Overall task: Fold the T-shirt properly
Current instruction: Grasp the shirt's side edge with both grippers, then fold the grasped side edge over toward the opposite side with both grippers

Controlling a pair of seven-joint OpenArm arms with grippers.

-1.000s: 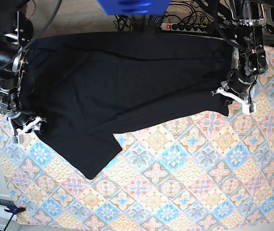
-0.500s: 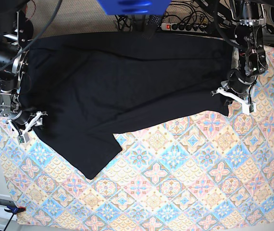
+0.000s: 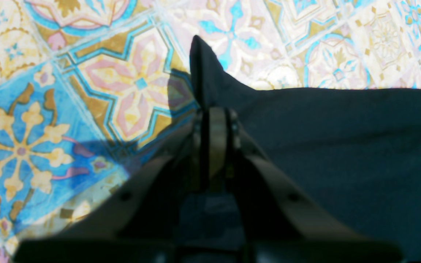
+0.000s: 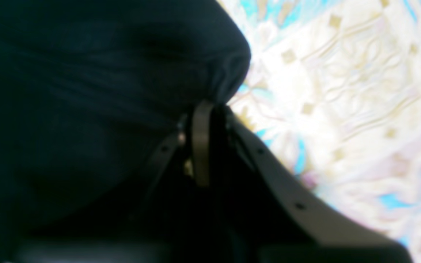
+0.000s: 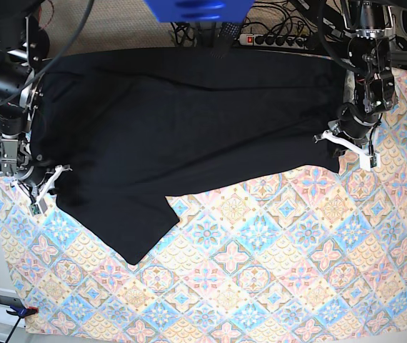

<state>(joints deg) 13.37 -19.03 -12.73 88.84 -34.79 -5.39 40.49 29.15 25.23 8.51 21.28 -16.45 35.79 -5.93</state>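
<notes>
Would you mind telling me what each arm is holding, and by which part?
Both hold the T-shirt: the left gripper pinches an edge corner, the right gripper a bunched edge.

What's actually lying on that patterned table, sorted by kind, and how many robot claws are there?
Black T-shirt: 1
Patterned tablecloth: 1
Robot claws: 2, the left gripper and the right gripper, each pinched shut on a corner of the shirt
Total: 4

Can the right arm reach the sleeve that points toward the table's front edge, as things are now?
Probably not yet: the right gripper is shut on the T-shirt edge. The sleeve lies uncovered on the patterned cloth, nothing blocking it.
</notes>
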